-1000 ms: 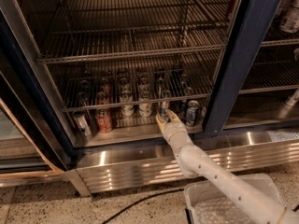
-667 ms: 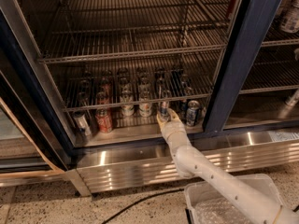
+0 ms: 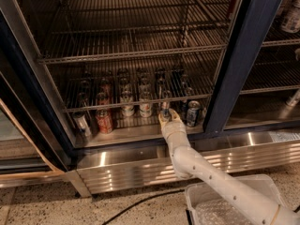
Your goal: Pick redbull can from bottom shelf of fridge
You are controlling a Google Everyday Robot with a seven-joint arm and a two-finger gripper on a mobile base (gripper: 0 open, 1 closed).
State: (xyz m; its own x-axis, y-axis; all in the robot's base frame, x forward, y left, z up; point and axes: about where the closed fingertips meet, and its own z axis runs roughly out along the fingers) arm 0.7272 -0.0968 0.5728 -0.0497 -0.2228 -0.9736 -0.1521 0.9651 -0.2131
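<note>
the cream-white two-finger gripper (image 3: pixel 165 115) is reaching into the big display fridge with dark navy frame (image 3: pixel 238 60), low down at the front of the smooth pale metal bottom shelf (image 3: pixel 126 133). it sits right at the foot of the slim blue-and-silver redbull can (image 3: pixel 165 104); whether it has closed on it i cannot tell. a darker navy can (image 3: pixel 192 113) stands just beside on the right, pale cans (image 3: pixel 146 108) close on the left, a red can (image 3: pixel 104 121) farther left. a chrome wire rack (image 3: pixel 131 102) hangs low over the cans. the navy post is near the arm's right. a white plastic bin (image 3: pixel 234 203) sits on the floor under the arm. the gripper has hardly shifted since a moment ago.
</note>
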